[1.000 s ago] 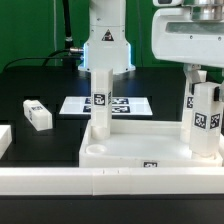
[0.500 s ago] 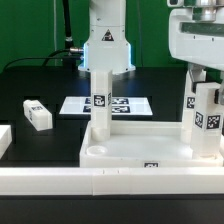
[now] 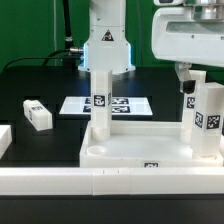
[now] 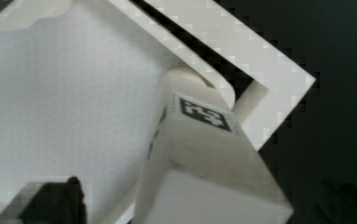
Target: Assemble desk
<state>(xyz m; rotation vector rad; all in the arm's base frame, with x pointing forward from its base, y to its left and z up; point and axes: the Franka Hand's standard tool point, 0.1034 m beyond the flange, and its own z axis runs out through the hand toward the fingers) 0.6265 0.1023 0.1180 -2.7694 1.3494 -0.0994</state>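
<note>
The tabletop (image 3: 135,148) lay rim-up near the counter's (image 3: 40,85) edge closest to the exterior camera. It sat just behind the long border rail (image 3: 110,182) that ran along that edge. Three legs stood upright in it: the far leg (image 3: 101,100) at the tray's back corner on the exterior view's left, and the right leg (image 3: 208,120) and another leg at the corners toward the exterior view's right. A loose leg (image 3: 37,115) lay flat on the counter toward the exterior view's left, well apart from the tray. The marker board (image 3: 118,104) sat behind the tray, nearer the middle of the counter.

The pincer (image 3: 193,86) hung at the top of the right leg. In the wrist view one finger (image 4: 50,200) showed clear of the post, with tray floor between them. The fingers therefore looked apart, straddling the post rather than clamped on it. The other finger was too dark to make out.

The parts looked like hard, stiff, light plastic with smooth faces, so probably slippery. A hold would best go square across two opposite flat faces of the post, near its top, not on its edges. Being light, the tray might slide or turn if the post were twisted, with the rail as its likely stop. The step in hand seemed to be seating the right leg.
</note>
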